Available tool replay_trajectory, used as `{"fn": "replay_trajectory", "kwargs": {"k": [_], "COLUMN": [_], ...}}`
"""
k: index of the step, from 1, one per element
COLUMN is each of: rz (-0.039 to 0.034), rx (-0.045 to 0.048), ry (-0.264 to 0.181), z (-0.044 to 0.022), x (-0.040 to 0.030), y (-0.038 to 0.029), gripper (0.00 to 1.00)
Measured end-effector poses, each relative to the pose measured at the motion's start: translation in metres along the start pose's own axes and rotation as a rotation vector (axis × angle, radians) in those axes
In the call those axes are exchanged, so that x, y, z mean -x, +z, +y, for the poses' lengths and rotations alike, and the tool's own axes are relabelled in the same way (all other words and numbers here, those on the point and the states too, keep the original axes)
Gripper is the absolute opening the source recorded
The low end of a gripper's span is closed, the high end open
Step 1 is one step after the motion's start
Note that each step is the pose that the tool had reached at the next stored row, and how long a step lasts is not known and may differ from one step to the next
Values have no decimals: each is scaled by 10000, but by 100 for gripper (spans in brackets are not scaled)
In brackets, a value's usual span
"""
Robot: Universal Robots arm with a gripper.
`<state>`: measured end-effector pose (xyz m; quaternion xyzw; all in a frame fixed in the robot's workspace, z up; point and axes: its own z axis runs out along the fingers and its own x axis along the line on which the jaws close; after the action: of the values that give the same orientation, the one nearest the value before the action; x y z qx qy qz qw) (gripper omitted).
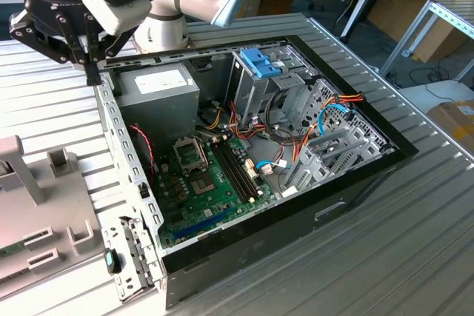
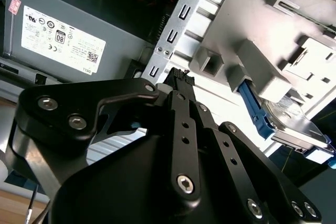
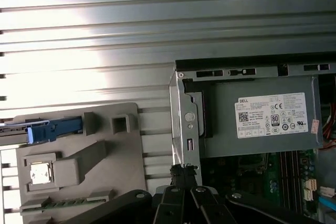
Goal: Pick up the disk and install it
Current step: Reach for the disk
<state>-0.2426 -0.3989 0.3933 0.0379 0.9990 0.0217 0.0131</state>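
So the disk [image 3: 55, 128] is parked in the grey fixture tray [image 3: 131, 145] that sits on the ribbed metal table [image 3: 105, 35] right beside the open PC case [image 1: 355, 183], on the exterior view's left. In the first wrist view it's basically a thin blue strip. Its long axis runs the same way as the table's ribs, so it's roughly square to the case's side wall. The end nearer the case butts up against a little grey block on the tray, and the far end pokes out past the tray's outer edge. In the second wrist view you can see the blue carrier rail [image 2: 257, 109] with the silvery drive body alongside it, same deal, sticking off the tray. The gripper [image 3: 184, 170] looks fully closed in both wrist views, with the black fingertips [image 2: 181, 76] pinched together and nothing between them. It hangs over the perforated metal side wall of the case, at the corner by the grey power supply [image 3: 262, 129]. It's clear of the disk, not touching it. In the exterior view the gripper [image 1: 90, 64] tapers to a point above that same corner.
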Motion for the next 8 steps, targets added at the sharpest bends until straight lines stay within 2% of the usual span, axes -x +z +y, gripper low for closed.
{"fn": "replay_trajectory", "kwargs": {"k": [3, 8], "rz": [0, 0], "rx": [0, 0], "ry": [-1, 0], "z": [-5, -17], "x": [-59, -222], "y": [-2, -6], "gripper": [11, 11]}}
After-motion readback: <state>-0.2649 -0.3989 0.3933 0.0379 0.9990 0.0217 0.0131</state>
